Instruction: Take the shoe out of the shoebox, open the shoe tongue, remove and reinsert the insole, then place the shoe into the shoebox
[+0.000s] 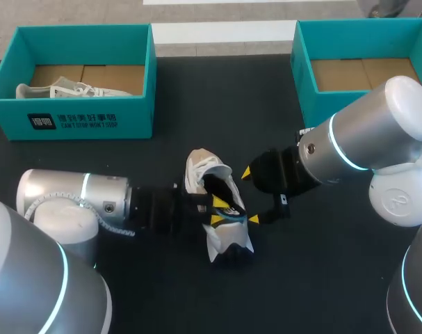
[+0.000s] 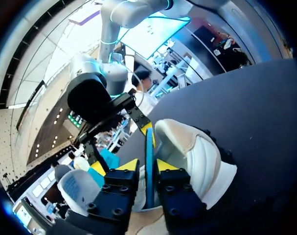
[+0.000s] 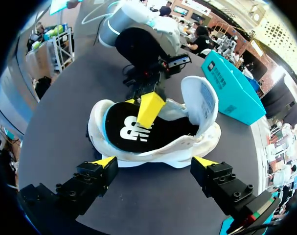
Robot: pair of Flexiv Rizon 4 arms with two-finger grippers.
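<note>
A white shoe (image 1: 197, 170) stands upright on the dark table, its opening facing up. Its black insole (image 3: 124, 129) with a teal edge (image 2: 149, 156) sits inside, and the tongue (image 3: 202, 98) is folded back. My left gripper (image 1: 218, 211) reaches into the shoe from the left. Its fingers stand slightly apart, one on each side of the insole's edge, and do not clamp it. One yellow fingertip (image 3: 149, 108) rests over the insole. My right gripper (image 3: 154, 164) stands wide open just right of the shoe (image 3: 153, 152) and does not touch it.
A teal shoebox (image 1: 92, 118) at the back left holds another white shoe (image 1: 65, 90). A second teal shoebox (image 1: 301, 76) stands at the back right with only its cardboard floor showing. Bare table lies in front of the shoe.
</note>
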